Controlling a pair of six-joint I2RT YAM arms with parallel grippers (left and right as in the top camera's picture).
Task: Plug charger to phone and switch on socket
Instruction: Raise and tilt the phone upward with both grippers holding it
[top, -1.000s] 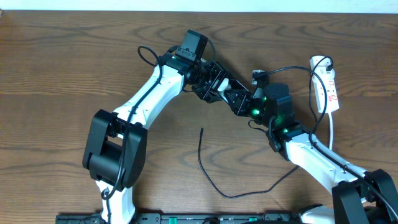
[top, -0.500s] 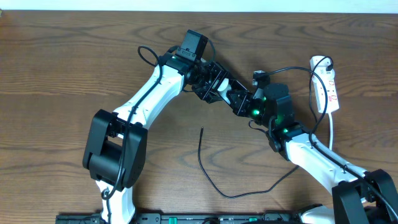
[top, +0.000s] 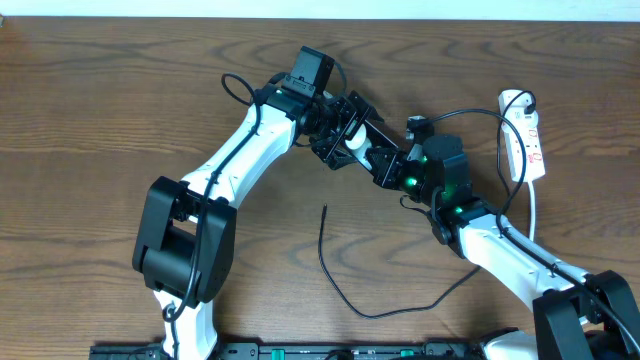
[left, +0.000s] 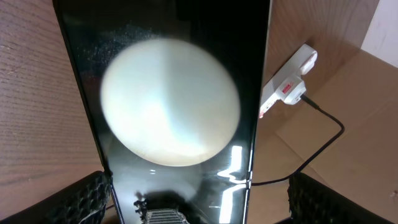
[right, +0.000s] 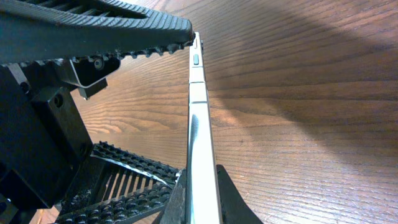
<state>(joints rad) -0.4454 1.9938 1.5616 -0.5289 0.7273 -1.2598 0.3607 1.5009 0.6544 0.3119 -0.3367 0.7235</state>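
Note:
The phone (top: 367, 148) is held on edge above the table between the two grippers. My right gripper (top: 390, 166) is shut on it; in the right wrist view its jaws (right: 202, 202) pinch the phone's thin silver edge (right: 200, 124). My left gripper (top: 344, 132) is open around the phone's other end. In the left wrist view the phone's black face with a white circle (left: 168, 102) fills the frame, and the jaws (left: 198, 202) stand apart from its sides. The charger (top: 335, 280) lies loose on the table, its tip (top: 325, 208) pointing away. The socket (top: 524, 135) lies at the far right.
A black cable (top: 465, 113) runs from the socket toward the right arm. The socket (left: 287, 86) with that cable also shows in the left wrist view. The left gripper's ribbed fingers (right: 93, 28) crowd the right wrist view. Wooden table (top: 100, 120) all around.
My left gripper's fingers have spread apart from the phone. The right gripper and phone have barely moved. The charger has not moved.

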